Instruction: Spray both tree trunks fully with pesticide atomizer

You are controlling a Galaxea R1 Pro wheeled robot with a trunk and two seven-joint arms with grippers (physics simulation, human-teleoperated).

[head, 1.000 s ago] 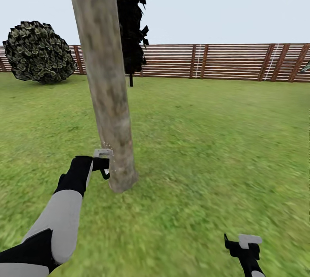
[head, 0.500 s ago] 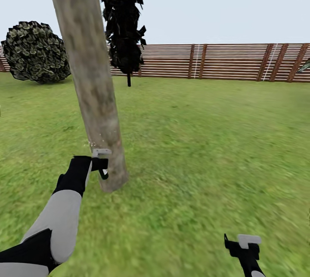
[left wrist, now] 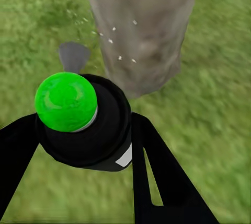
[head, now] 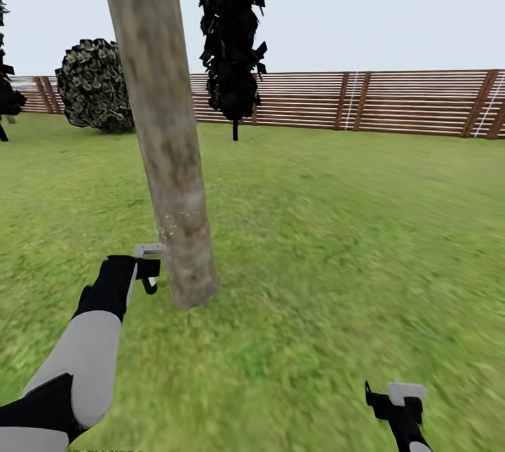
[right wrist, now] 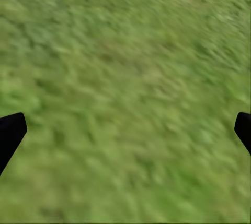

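One tree trunk (head: 165, 143), thick and pale grey-brown, leans up from the lawn just ahead of my left arm. My left gripper (head: 147, 271) is shut on the pesticide atomizer (left wrist: 91, 125), a dark bottle with a pale label and a bright green end. Its light grey spray head (head: 149, 250) points at the trunk's lower part from a hand's width away. Whitish specks of pesticide (head: 174, 226) hang against the bark, and more specks (left wrist: 112, 28) show on the trunk (left wrist: 144, 25) in the left wrist view. My right gripper (head: 394, 401) hangs low at the right, its black fingertips (right wrist: 10, 132) wide apart over grass.
A dark narrow columnar tree (head: 235, 31) stands behind the trunk. A round mottled bush (head: 95, 83) sits at the back left. A reddish-brown slat fence (head: 393, 101) closes the lawn at the far side. Open grass (head: 351, 227) spreads to the right.
The whole view has swung left, so fence, bush and dark tree sit further right in the picture. My left gripper still holds the atomizer beside the trunk's base. The right arm looks unmoved.
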